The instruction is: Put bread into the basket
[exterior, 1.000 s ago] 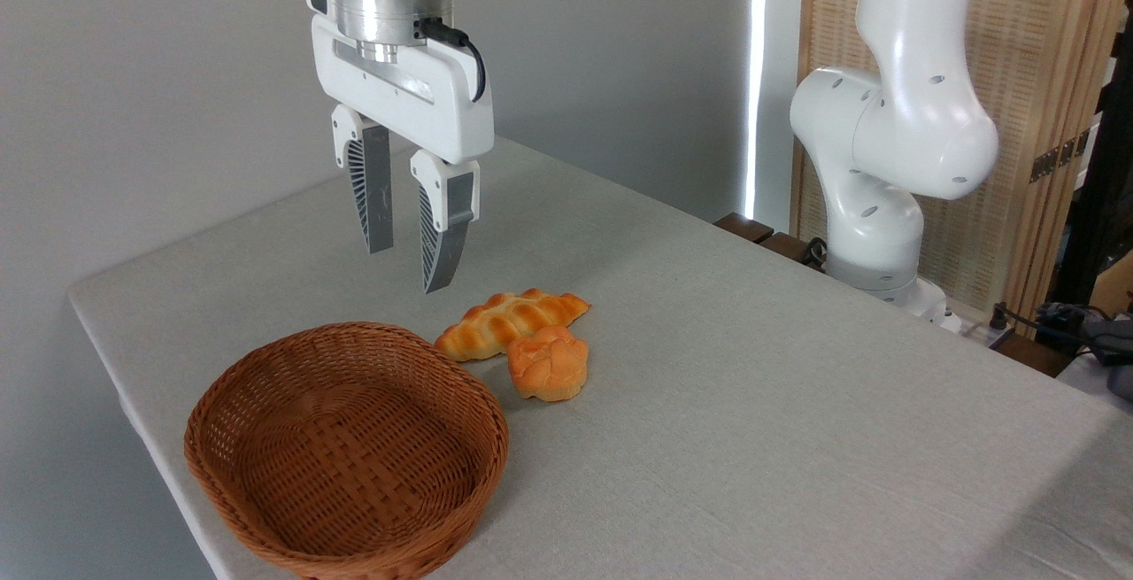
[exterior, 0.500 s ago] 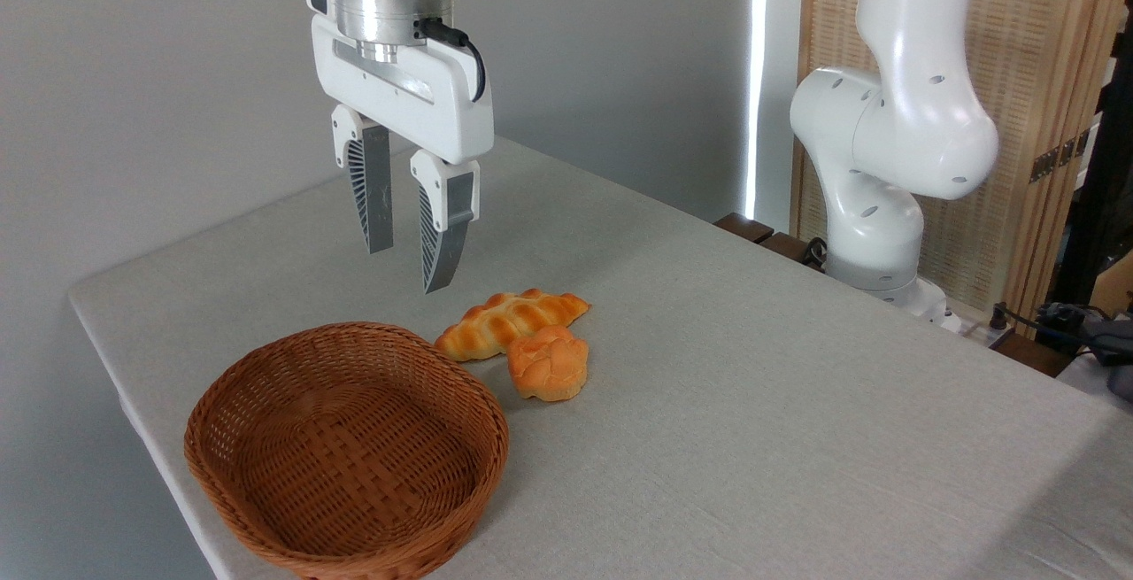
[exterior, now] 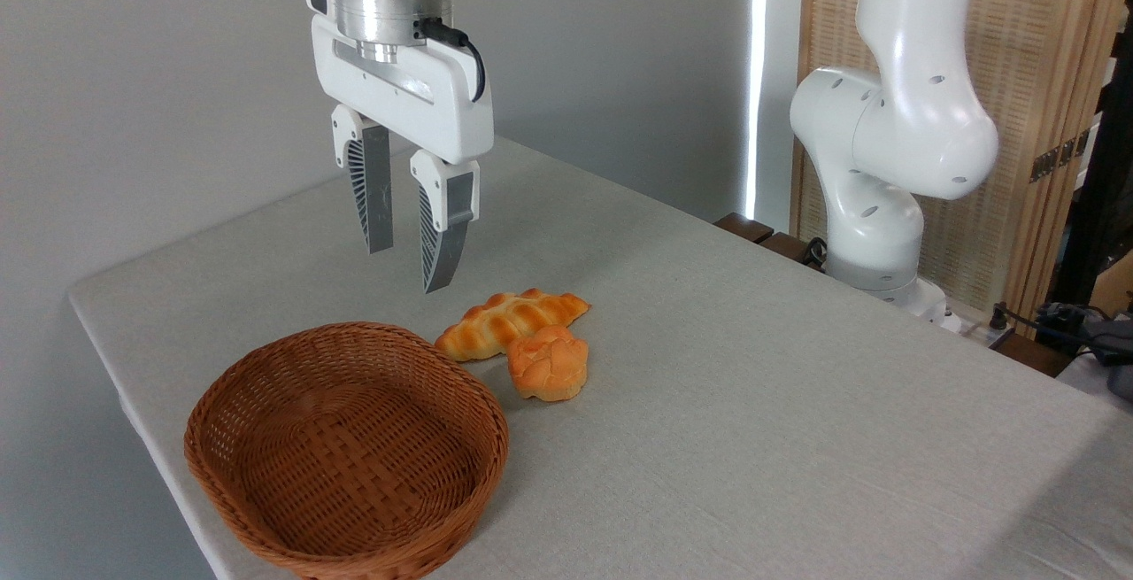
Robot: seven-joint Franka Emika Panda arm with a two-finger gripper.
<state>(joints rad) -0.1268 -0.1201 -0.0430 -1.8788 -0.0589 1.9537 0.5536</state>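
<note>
bread lies on the bench just right of the basket — a small round bun touches it. claw hangs above, fingers apart, holding nothing.

I work in what looks like a lab set up in an ordinary room: below my gripper a cloth-covered table, behind it a bare grey wall, far to its right a woven screen and loose cables.
</note>
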